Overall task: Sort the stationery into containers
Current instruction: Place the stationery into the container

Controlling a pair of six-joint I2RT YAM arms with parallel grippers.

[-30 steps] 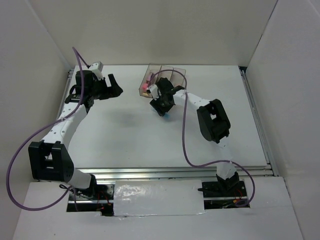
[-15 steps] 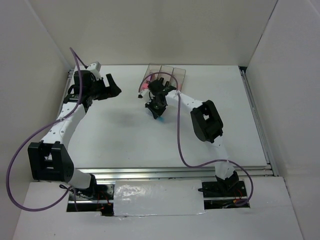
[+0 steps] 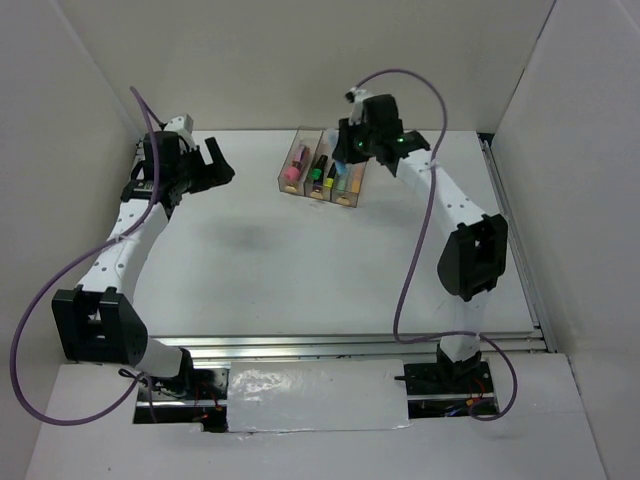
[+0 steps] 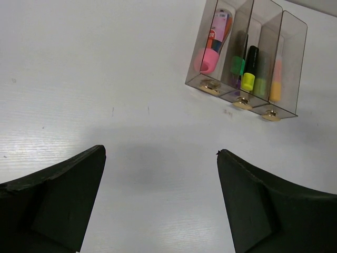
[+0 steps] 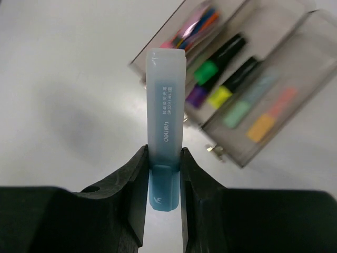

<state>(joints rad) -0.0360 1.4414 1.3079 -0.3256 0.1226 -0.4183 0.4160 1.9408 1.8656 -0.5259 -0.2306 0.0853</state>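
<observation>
Pale-blue pen (image 5: 166,105), pinched around its middle in my right gripper (image 5: 164,158), could swing and clip the bins (image 5: 295,113); my left gripper (image 4: 160,174) gapes wide.

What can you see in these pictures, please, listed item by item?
bins: three joined, smoky clear plastic, far side of the table
pink pen: one, left bin as the top view shows it
green pen, purple pen, yellow pen: three coloured ends, middle bin
mint pen, peach pen: two, right bin
light blue pen: one, held in the air near the bins
table: one, white
cables: two, purple, along the arms
left gripper: open, empty, over bare table
right gripper: shut on the light blue pen
</observation>
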